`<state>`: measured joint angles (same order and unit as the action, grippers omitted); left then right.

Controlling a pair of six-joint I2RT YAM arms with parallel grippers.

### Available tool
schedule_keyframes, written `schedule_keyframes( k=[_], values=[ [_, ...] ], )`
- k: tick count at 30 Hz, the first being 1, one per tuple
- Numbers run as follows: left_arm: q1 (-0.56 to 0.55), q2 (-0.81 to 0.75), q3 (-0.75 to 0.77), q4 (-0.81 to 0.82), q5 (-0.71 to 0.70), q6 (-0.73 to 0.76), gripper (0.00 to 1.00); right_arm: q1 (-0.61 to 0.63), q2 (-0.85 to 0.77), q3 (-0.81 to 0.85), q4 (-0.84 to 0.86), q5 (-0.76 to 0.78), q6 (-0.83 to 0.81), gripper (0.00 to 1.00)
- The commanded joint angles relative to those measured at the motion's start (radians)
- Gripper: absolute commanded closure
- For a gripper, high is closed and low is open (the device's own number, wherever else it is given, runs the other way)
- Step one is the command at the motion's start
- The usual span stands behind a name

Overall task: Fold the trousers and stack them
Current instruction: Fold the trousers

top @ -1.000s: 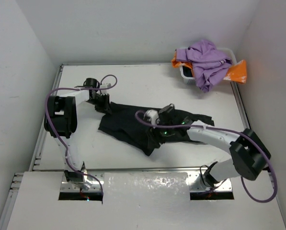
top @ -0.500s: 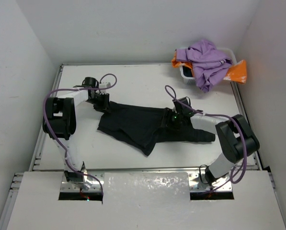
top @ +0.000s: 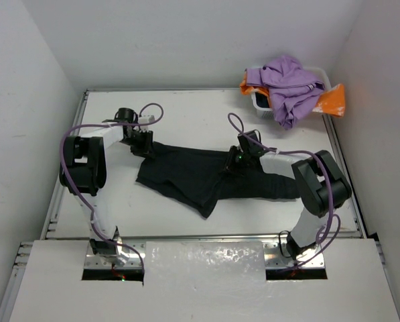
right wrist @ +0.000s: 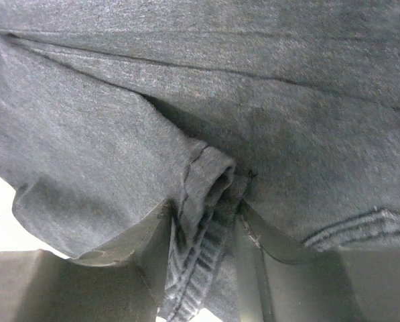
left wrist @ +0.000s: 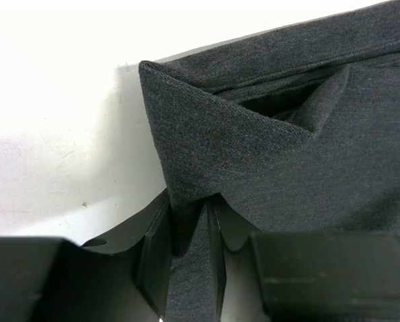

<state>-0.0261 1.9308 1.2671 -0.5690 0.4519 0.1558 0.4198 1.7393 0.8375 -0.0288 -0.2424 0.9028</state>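
The trousers (top: 200, 178) are lying spread across the middle of the white table (top: 186, 114), running from left to right, with one flap pointing toward the near edge. The left gripper (top: 146, 149) is at the far-left corner; in the left wrist view its fingers (left wrist: 156, 251) are slightly open around a folded point of dark fabric. The right gripper (top: 234, 161) is gripping the cloth around the middle of the trousers, and the right wrist view is showing a rolled seam squeezed between its fingers (right wrist: 153, 248). Whether that fold is lifting clear of the table is hard to tell from above. At the far right corner, a purple garment (top: 290, 84) is draping over a white basket (top: 260, 102), with an orange cloth (top: 331, 100) hanging beside it, well apart from the trousers.
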Motion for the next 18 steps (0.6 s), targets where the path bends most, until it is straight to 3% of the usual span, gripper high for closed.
schedule_keyframes(
  k=[1, 4, 8, 12, 18],
  values=[
    [0.009, -0.041, 0.002, 0.011, 0.001, 0.014, 0.77, 0.008, 0.035, 0.037, 0.049, 0.006, 0.018, 0.75],
    [0.009, -0.043, 0.006, 0.003, -0.001, 0.025, 0.7, 0.01, 0.008, 0.075, -0.003, 0.072, -0.051, 1.0],
    [0.009, -0.049, 0.008, -0.002, -0.002, 0.031, 0.59, 0.013, -0.055, 0.167, -0.066, 0.092, -0.2, 1.0],
    [0.011, -0.038, 0.018, -0.008, 0.005, 0.027, 0.54, 0.031, -0.072, 0.27, -0.097, 0.042, -0.35, 1.0],
    [0.011, -0.036, 0.026, -0.015, -0.002, 0.033, 0.51, 0.033, -0.067, 0.325, -0.163, 0.029, -0.392, 1.0]
  ],
)
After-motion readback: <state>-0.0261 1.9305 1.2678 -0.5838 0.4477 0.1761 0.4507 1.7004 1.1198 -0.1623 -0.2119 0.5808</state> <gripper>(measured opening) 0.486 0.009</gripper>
